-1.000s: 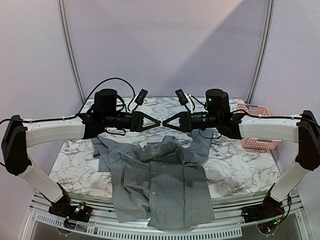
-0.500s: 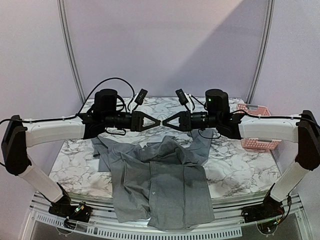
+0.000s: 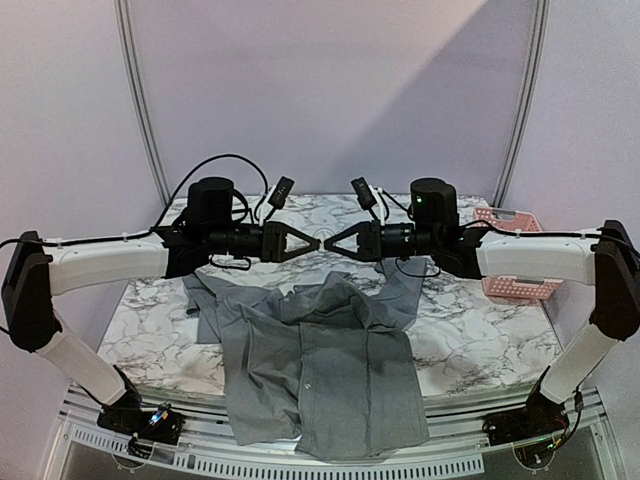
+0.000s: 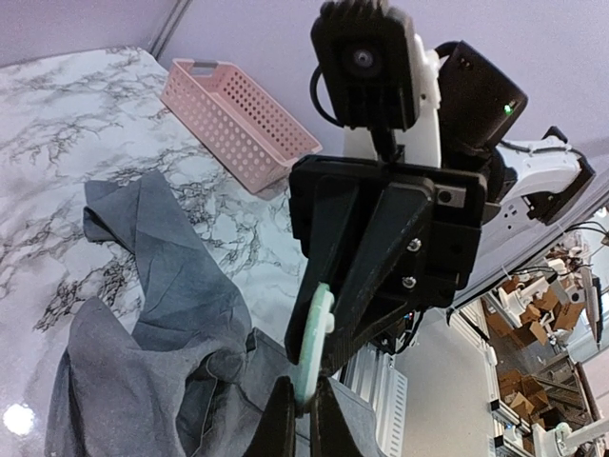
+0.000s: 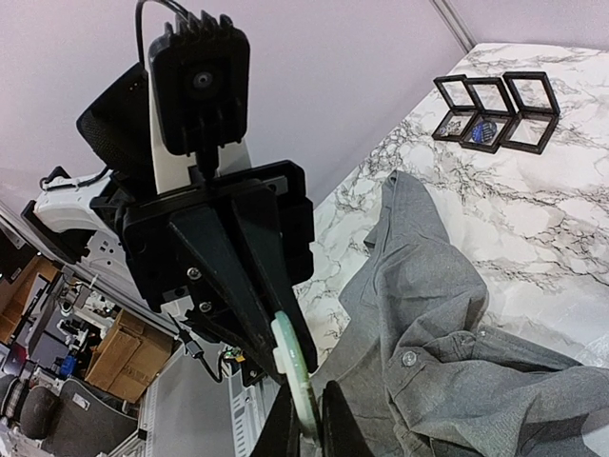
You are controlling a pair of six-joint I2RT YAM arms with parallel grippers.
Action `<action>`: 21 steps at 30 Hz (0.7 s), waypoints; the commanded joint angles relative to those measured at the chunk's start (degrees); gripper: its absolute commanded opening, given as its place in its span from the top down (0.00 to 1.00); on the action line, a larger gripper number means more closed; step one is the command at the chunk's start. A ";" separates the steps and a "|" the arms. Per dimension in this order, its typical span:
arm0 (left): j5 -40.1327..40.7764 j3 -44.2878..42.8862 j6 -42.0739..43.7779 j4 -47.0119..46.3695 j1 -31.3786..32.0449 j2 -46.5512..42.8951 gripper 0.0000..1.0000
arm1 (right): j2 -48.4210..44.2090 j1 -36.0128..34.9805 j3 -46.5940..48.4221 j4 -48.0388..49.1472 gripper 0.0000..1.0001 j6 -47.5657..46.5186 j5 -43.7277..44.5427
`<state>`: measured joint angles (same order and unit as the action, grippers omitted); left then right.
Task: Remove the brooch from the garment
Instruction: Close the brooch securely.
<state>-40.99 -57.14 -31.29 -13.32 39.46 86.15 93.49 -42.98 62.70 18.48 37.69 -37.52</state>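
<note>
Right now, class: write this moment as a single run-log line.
left fingers: shut on brooch | right fingers: shut on brooch | brooch: pale green, held aloft between both | garment: lying on table, untouched

The left claw [image 3: 318, 243] and right claw [image 3: 328, 243] meet tip to tip on the pale green brooch [image 4: 312, 343] above the garment [image 3: 330, 370], blocking each other. Bare tabletop [image 3: 160, 330] flanks it; a pink basket [image 3: 520, 285] sits far right.

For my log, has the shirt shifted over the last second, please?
No: the shirt still overhangs the near edge of the table at the same spot.
</note>
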 commanded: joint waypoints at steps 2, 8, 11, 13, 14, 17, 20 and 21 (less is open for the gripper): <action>-5.54 -0.69 1.41 -0.47 2.64 -2.30 1.00 | 2.04 3.13 -0.95 -1.25 1.00 2.59 11.15; -4.96 -0.54 1.57 -0.46 2.64 -2.47 1.00 | 1.66 3.62 -2.01 -0.98 1.00 4.10 12.88; -4.26 -0.52 1.55 0.06 2.56 -2.43 1.00 | 1.39 3.92 -2.68 -0.43 1.00 4.79 13.38; -4.08 -0.47 1.53 0.14 2.55 -2.50 1.00 | 1.28 3.98 -2.90 -0.25 1.00 5.01 13.43; -3.87 -0.47 1.55 0.18 2.55 -2.56 1.00 | 1.21 4.01 -3.00 -0.22 1.00 5.09 13.50; -3.05 -0.34 1.49 0.59 2.47 -2.65 1.00 | 1.08 4.06 -3.24 -0.11 1.00 5.21 13.82; -2.30 -0.21 1.36 0.84 2.23 -2.70 1.00 | 0.75 4.13 -3.87 0.27 1.00 5.45 14.20; -1.70 -0.09 1.16 0.91 2.08 -2.70 1.00 | 0.61 4.11 -4.08 0.53 1.00 5.59 14.33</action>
<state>-38.89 -57.14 -31.31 -12.88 39.77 86.15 93.49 -42.96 60.71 21.69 41.21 -35.40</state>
